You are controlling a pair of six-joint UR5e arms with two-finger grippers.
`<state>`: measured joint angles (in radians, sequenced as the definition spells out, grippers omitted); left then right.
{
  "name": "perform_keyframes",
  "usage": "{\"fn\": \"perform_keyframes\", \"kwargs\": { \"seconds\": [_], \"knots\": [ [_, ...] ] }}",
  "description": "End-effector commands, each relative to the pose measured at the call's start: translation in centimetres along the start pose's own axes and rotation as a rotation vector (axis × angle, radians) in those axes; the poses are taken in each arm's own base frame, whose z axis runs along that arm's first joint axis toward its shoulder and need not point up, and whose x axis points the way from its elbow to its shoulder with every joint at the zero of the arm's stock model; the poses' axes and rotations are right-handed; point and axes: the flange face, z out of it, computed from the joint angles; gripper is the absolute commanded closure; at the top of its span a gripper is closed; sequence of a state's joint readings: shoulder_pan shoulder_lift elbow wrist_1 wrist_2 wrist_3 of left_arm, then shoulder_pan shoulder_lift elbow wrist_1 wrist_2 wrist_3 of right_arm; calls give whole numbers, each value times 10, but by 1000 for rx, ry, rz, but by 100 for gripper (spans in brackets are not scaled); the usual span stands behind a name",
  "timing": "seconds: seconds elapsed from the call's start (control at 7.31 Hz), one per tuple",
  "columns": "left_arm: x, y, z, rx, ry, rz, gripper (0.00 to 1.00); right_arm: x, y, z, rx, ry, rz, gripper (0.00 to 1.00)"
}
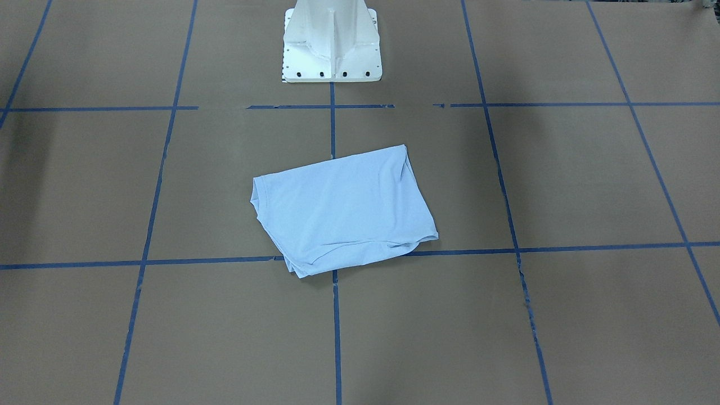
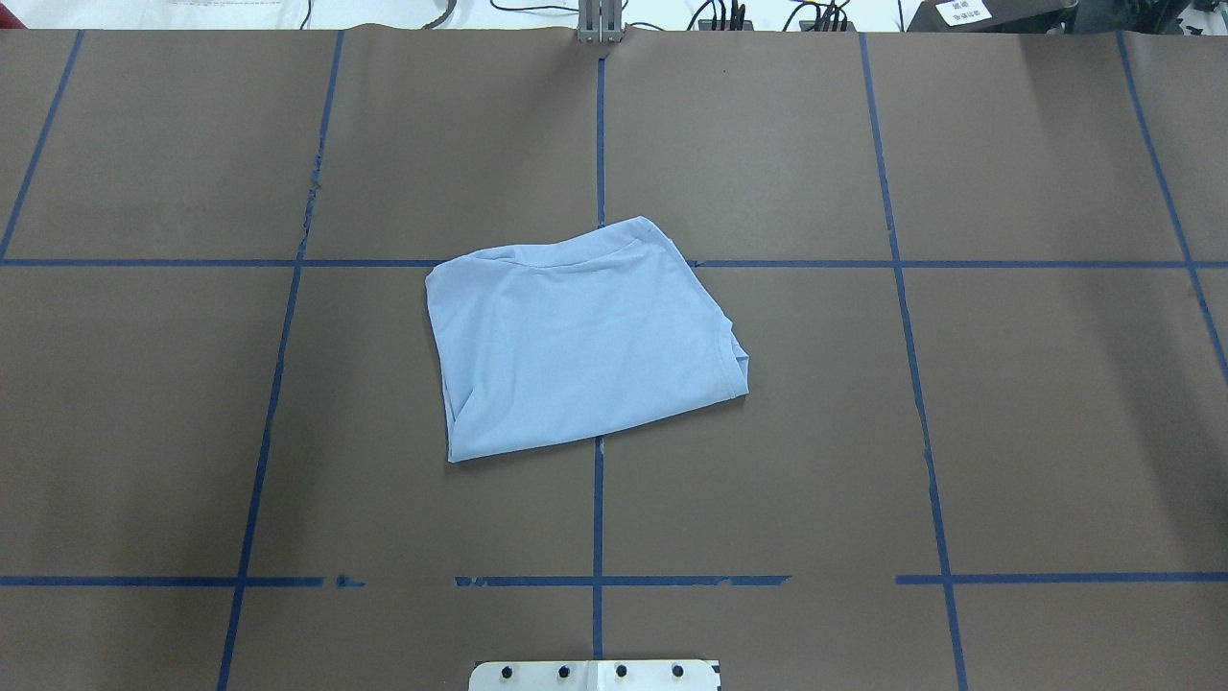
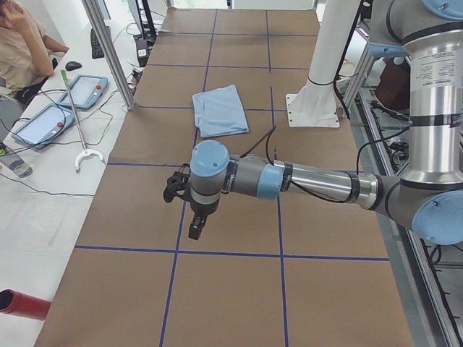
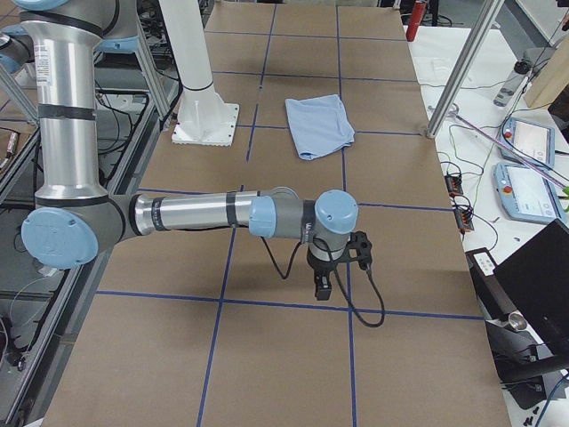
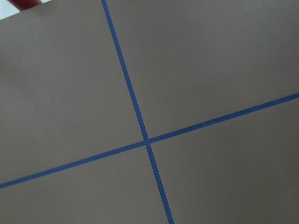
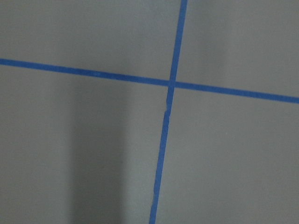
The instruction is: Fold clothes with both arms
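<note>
T-shirt (image 2: 585, 345) is laid folded on the table (image 2: 959, 432). Whether the left gripper (image 3: 194, 229) and right gripper (image 4: 322, 288), both well apart from it, are parted or together cannot be told.

Brown table (image 2: 1055, 432), blue tape grid (image 2: 598, 518), folded light blue T-shirt (image 2: 585, 345), white pedestal base (image 1: 332, 50)

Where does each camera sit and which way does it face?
Front-facing: across the table, facing the robot, over the shirt; only the base shows.
Overhead: behind the robot, looking forward; base edge only.
Left side: table's end; left arm near.
Right side: opposite end; right arm near.
Left wrist: down on taped table; no body.
Right wrist: likewise.
Shared: all four fixed views show the shirt.
</note>
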<state>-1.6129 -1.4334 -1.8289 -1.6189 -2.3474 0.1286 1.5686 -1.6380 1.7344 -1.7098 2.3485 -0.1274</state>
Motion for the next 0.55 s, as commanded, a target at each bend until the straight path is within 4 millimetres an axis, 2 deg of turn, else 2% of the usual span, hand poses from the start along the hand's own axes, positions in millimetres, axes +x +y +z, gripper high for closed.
{"fn": "perform_keyframes", "kwargs": {
  "seconds": [0.0,0.14,0.41],
  "knots": [
    [-12,34,12,-42,13,-54,0,0,45,-3,5,-5,26,0],
    [-21,42,25,-75,21,-85,0,-2,42,-5,9,-4,45,0],
    [-21,45,24,-101,28,-111,0,-3,40,-6,13,-5,42,0]
  ]
}}
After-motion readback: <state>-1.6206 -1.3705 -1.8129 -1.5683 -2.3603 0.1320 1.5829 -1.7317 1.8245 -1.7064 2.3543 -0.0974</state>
